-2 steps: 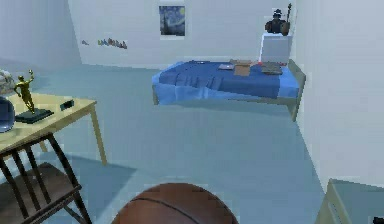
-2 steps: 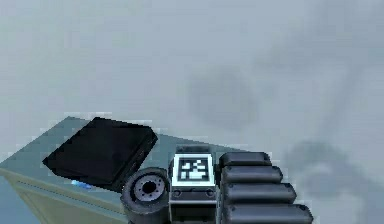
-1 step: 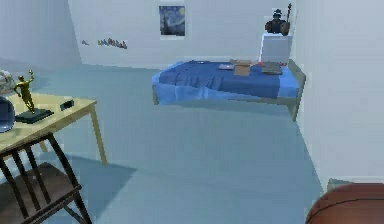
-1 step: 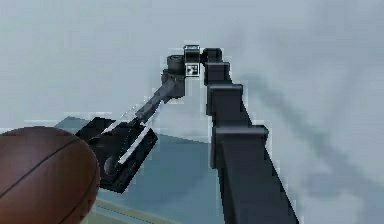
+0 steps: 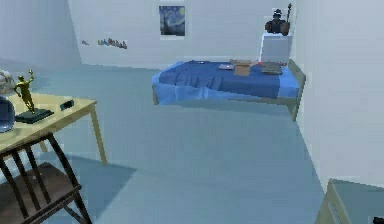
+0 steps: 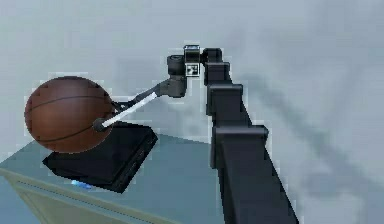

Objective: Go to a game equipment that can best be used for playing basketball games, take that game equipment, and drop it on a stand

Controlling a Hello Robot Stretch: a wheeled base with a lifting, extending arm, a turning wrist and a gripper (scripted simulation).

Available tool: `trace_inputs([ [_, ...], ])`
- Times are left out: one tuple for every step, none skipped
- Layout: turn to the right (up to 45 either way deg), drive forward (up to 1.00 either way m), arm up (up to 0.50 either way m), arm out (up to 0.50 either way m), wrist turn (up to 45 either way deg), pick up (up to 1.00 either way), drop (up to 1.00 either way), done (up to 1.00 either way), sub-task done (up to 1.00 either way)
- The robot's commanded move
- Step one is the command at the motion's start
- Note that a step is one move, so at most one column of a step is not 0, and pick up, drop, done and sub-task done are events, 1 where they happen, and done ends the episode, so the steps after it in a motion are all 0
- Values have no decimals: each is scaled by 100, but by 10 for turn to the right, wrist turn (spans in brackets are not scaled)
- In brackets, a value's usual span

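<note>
Basketball [image 6: 65, 115], brown, at arm side view's left, over flat black slab [image 6: 115, 162] on pale blue-topped stand [image 6: 180, 165]. Cannot tell if ball rests on slab or hangs just clear. Hand [image 6: 100, 124] at ball's right side, thin fingers [image 6: 135, 105] reaching to it. Cannot tell finger spread, nor whether hand holds ball.

Forward view: dark chair [image 5: 40, 185] nearest, wooden table [image 5: 55, 122] with gold statuette [image 5: 27, 92]. Farther, blue-covered bed [image 5: 225, 80]. Beyond, dark bust [image 5: 277, 22] on white block. Picture [image 5: 172, 21] on far wall.

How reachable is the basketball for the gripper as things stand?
Likely yes: the gripper has its fingers right at the basketball, nothing between them; whether it holds the ball cannot be told.
</note>
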Motion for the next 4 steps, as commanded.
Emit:
trace_inputs([
  [0,0,0,0,390,0,0,0,0],
  [0,0,0,0,390,0,0,0,0],
  [0,0,0,0,0,0,100,0,0],
  [0,0,0,-10,0,0,0,0,0],
])
